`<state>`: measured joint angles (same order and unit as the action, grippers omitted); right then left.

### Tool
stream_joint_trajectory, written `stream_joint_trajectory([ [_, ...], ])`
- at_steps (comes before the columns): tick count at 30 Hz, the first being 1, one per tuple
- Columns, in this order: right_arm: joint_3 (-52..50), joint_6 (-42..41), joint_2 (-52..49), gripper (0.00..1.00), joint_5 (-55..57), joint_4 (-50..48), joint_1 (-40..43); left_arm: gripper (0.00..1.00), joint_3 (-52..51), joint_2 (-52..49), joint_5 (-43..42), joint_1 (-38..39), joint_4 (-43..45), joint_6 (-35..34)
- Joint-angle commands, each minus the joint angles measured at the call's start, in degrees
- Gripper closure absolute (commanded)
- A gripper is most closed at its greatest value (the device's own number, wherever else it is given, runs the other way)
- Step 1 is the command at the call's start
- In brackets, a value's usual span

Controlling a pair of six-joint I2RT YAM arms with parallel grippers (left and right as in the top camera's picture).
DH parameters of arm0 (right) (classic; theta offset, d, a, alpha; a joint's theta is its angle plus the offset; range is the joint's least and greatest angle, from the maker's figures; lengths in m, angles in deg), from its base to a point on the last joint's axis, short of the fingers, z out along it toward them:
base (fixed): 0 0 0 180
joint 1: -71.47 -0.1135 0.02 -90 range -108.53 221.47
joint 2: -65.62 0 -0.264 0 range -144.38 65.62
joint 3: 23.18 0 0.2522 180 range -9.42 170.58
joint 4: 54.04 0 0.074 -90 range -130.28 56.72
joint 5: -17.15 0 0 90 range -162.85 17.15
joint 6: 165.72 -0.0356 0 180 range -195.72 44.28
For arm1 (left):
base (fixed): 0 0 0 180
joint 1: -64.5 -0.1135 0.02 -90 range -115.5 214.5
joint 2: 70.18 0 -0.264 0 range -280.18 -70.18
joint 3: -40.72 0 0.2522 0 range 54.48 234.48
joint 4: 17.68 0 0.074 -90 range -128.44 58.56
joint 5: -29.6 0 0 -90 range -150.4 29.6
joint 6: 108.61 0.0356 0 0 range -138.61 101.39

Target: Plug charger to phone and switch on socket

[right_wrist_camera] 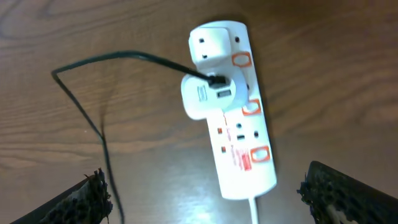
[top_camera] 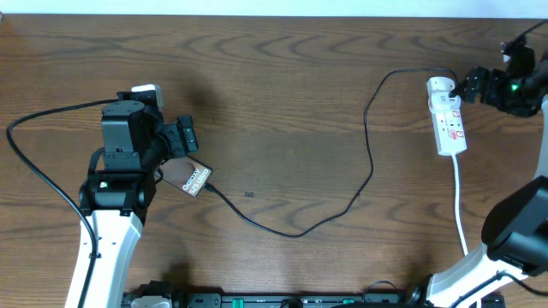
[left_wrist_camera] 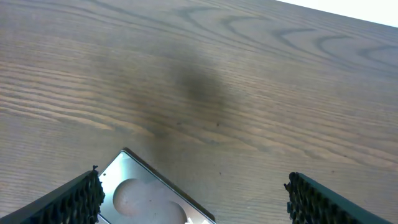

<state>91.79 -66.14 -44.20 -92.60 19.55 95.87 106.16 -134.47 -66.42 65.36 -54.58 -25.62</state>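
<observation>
The phone (top_camera: 193, 178) lies tilted on the table, face up with white text. Its silvery corner shows in the left wrist view (left_wrist_camera: 146, 196). My left gripper (top_camera: 185, 137) is open high above the phone, its fingers (left_wrist_camera: 193, 202) wide apart and empty. The charger (top_camera: 370, 162), a thin black cable, runs from the phone's lower end in a loop to the socket (top_camera: 448, 115). There its black plug sits in a white adapter (right_wrist_camera: 204, 96) on the socket (right_wrist_camera: 239, 134). My right gripper (top_camera: 473, 85) is open beside the socket's far end, fingers (right_wrist_camera: 214, 199) empty.
The socket's white cord (top_camera: 459, 205) runs toward the front edge by the right arm's base. A small dark speck (top_camera: 249, 194) lies on the wood near the cable. The left arm's own black cable (top_camera: 38, 162) loops at the far left.
</observation>
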Motion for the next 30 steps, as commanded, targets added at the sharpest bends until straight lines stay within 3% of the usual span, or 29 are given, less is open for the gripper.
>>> stream_joint_trajectory([
  [1,0.31,2.62,-3.26,0.01,0.63,-2.25,-0.22,0.09,1.27,0.31,0.52,0.15,0.00,0.31],
  [17,0.31,1.64,-12.79,0.01,1.53,-5.66,-1.18,0.09,1.27,0.31,0.52,0.15,-0.46,-0.55],
  [30,0.31,0.46,-14.05,0.01,-2.82,-7.30,-4.72,0.09,1.25,0.31,0.55,0.13,-1.36,-0.52],
])
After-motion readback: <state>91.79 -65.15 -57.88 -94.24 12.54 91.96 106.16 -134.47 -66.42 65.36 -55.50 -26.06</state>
